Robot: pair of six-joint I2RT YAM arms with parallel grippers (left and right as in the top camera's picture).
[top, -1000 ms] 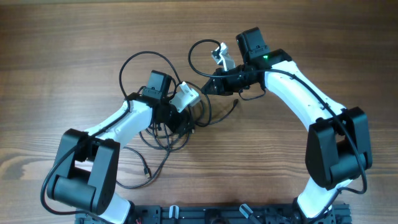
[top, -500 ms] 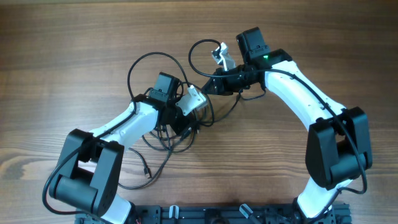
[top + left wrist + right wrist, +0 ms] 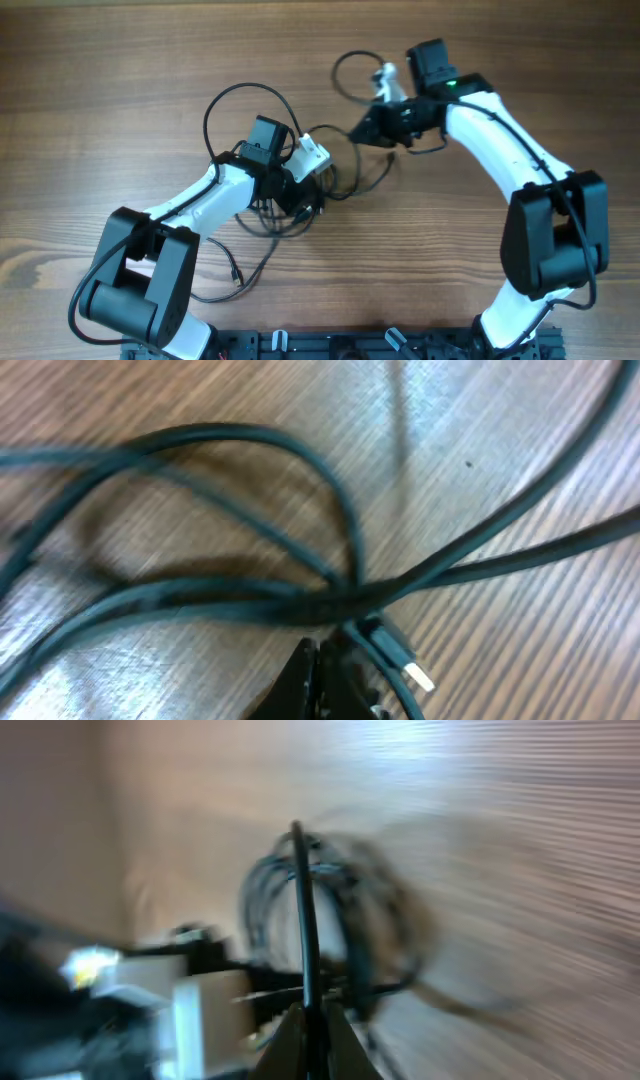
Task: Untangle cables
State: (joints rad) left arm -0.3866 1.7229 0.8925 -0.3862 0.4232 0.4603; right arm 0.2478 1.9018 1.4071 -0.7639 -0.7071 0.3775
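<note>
Overhead, the cables (image 3: 270,222) are seen as a black tangle near the middle of the wooden tabletop (image 3: 100,80), with one loop thrown out toward the right arm. The left claw (image 3: 298,192) is sunk into the upper right part of the tangle, its jaws drawn together there. The right claw (image 3: 360,130) is set just beyond the tangle's upper right edge, pinched on a strand that runs back to the heap. In the left wrist view, the left claw (image 3: 318,670) is shown closed where several strands of the cables (image 3: 200,600) cross, the bundle just beyond its tips, and a small plug (image 3: 405,665) lies just beside them. In the right wrist view, which is heavily blurred, the right claw (image 3: 308,1025) is seen clamped on a single cord of the cables (image 3: 300,910), which rises straight from between the jaws toward a blurred coil behind.
</note>
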